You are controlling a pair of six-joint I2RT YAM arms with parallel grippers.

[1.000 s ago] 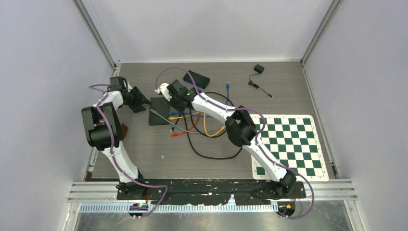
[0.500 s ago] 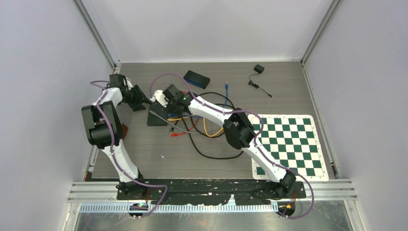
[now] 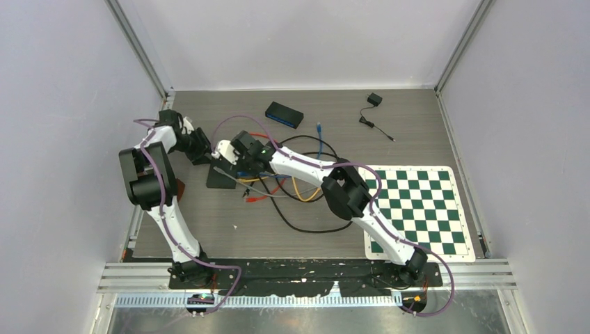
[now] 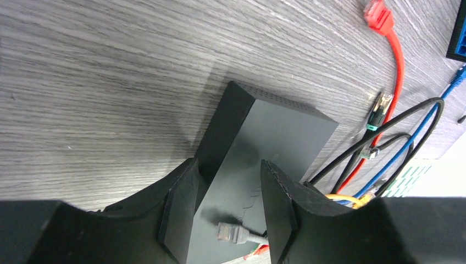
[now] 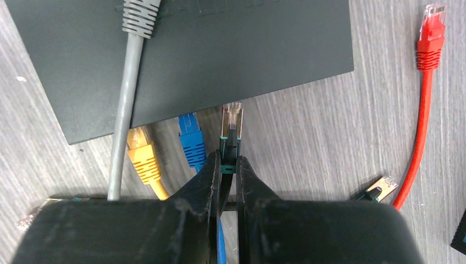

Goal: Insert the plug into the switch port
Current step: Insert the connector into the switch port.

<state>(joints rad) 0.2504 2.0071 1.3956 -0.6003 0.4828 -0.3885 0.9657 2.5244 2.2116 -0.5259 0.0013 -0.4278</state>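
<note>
The switch [image 3: 221,175] is a flat dark grey box on the table's left side. My left gripper [image 3: 205,154] grips its far end, and in the left wrist view the switch [image 4: 269,132] fills the gap between the fingers of that gripper [image 4: 228,165]. My right gripper [image 5: 228,159] is shut on the plug [image 5: 231,124], a clear connector with a teal band on a black cable. The plug's tip sits at the switch's [image 5: 220,49] side edge. I cannot see the ports. In the top view the right gripper [image 3: 233,165] is at the switch's right side.
A grey cable [image 5: 129,82] lies across the switch's top. Yellow [image 5: 144,159] and blue [image 5: 191,140] plugs sit at the same edge beside the held plug. A red cable [image 5: 426,49], a black box [image 3: 284,114], a power adapter [image 3: 374,99] and a chessboard mat [image 3: 417,209] are around.
The right arm has moved left and nearer with the plug. The switch has shifted and turned toward the near left. The left gripper has pulled back slightly.
</note>
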